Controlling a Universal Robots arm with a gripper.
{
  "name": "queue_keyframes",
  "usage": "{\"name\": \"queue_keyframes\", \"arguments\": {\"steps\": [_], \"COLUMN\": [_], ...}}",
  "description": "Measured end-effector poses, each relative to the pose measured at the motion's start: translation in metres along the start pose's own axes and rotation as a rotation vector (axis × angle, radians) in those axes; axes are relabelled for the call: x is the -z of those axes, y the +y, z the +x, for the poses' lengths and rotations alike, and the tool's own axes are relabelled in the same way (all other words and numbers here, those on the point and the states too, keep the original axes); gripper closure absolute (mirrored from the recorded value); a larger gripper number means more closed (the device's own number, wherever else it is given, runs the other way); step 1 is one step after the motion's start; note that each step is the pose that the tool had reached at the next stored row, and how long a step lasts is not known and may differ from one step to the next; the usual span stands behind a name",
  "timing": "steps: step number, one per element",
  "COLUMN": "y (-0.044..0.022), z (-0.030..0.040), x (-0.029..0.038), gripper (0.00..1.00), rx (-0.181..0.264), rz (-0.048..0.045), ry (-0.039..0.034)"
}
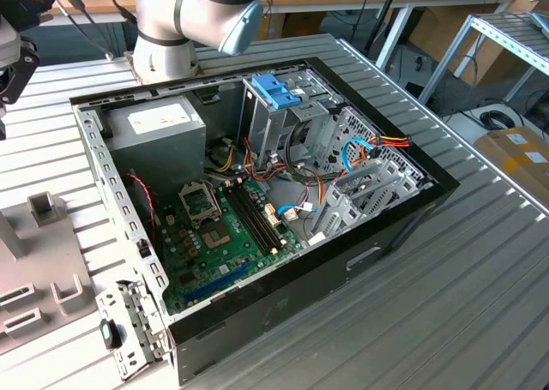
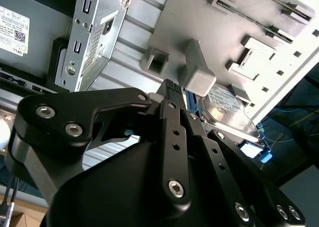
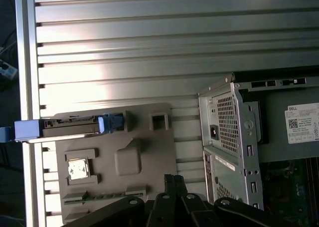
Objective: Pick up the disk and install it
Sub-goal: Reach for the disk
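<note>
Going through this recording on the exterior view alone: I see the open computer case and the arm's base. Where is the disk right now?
Observer: In the first wrist view the disk stands on edge in a slot of the grey fixture plate, beside the computer case.
Operator: Does the gripper have it?
Observer: No; the gripper is shut on nothing, apart from the disk.
Operator: Is its carrier on?
Observer: Yes, a blue carrier frame shows at both ends.
</note>
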State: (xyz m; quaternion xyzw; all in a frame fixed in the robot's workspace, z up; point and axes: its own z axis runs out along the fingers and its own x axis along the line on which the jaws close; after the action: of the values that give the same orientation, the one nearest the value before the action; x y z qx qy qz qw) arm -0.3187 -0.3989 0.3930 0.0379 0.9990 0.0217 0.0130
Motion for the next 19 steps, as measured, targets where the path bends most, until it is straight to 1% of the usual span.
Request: {"name": "queue_keyframes", "arguments": {"steps": [19], "y": [-0.0007], "z": [0.0095], "x": [0.0002], "gripper": [0.89], "rx": [0.0], "rz": [-0.0001], "ry": [-0.0001]}}
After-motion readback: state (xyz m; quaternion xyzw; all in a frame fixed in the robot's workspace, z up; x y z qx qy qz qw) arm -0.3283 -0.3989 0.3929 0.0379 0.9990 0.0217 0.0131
